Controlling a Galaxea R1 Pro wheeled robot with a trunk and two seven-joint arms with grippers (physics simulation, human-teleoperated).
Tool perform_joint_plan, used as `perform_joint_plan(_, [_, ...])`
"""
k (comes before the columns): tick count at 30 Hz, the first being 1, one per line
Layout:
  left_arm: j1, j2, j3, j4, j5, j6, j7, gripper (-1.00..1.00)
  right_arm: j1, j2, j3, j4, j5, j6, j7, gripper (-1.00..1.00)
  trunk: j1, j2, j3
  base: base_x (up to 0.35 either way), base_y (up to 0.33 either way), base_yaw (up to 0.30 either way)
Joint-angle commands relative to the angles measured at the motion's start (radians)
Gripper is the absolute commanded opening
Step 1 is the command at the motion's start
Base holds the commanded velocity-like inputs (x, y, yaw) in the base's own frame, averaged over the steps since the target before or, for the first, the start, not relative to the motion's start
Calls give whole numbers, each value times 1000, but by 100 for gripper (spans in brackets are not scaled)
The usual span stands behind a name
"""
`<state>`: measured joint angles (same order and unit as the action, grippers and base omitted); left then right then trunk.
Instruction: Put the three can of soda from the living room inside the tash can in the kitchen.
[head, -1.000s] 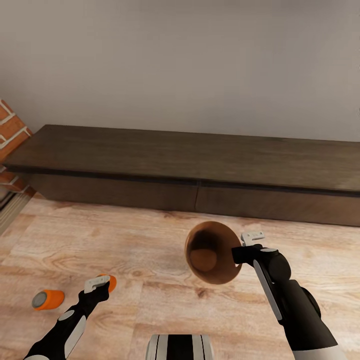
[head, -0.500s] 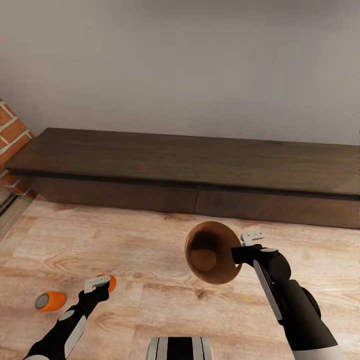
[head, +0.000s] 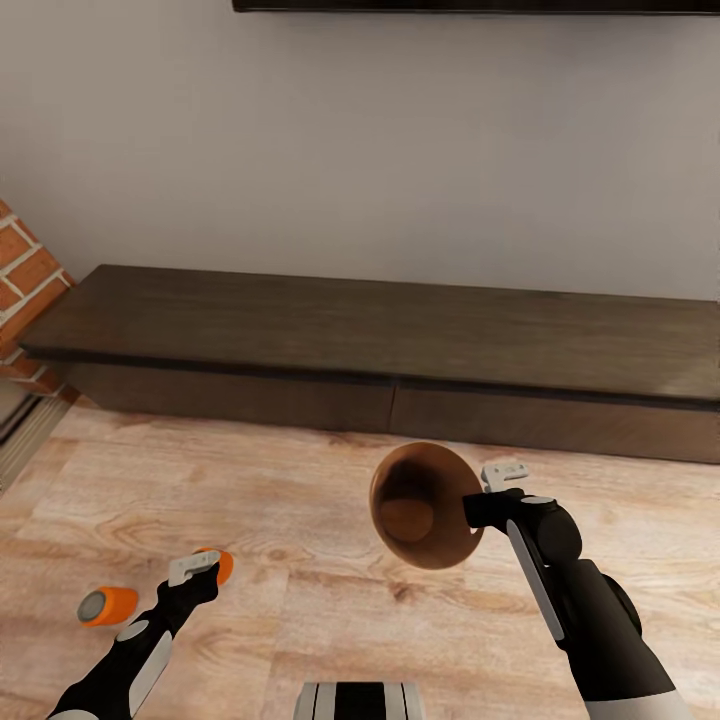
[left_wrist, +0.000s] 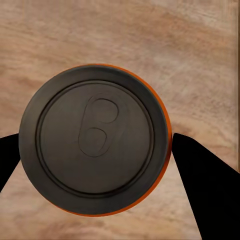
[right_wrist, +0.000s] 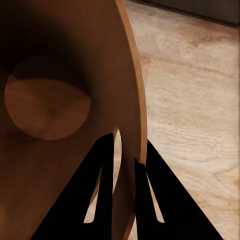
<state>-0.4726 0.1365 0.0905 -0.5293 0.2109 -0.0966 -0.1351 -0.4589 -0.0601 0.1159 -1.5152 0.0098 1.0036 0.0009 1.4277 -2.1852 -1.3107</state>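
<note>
In the head view the right gripper (head: 497, 484), right of centre, is pinched onto the rim of the tash can (head: 425, 505), held off the floor and tipped so its dark mouth faces the camera; the right wrist view shows its two dark fingers (right_wrist: 102, 190) closed on either side of the bin's thin wall (right_wrist: 131, 125); at lower left the left gripper (head: 196, 568) clasps an orange soda can (head: 224, 565), whose dark round top (left_wrist: 95, 140) sits between the fingers in the left wrist view; a second orange can (head: 108, 605) stands on the wood floor (head: 300, 500) at far lower left, just beside that arm; the long dark cabinet (head: 380, 350) crosses mid-frame, brick chimney (head: 25, 275) at the left edge, television (head: 480, 5) along the top.
</note>
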Motion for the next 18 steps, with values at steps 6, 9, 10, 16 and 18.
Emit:
perform_joint_plan(6, [0,0,1,0,0,-1,-2,-100,0,0,-1,0,-14,0,11,-100,-23,42,19,0,0,0])
perform_joint_plan(9, [0,0,1,0,1,-1,-3,-100,0,0,-1,0,-14,0,11,-100,-35,63,28,0,0,0])
perform_joint_plan(10, [0,0,1,-1,1,-2,-3,-100,0,0,-1,0,-14,0,11,-100,-39,70,32,0,0,0])
perform_joint_plan(16, [0,0,2,-1,1,-2,-6,-100,0,0,-1,0,-14,0,11,-100,-62,112,50,0,0,0])
perform_joint_plan(18, [0,0,2,-1,1,-2,-15,-100,0,0,0,0,-14,0,11,-100,-69,126,57,0,0,0])
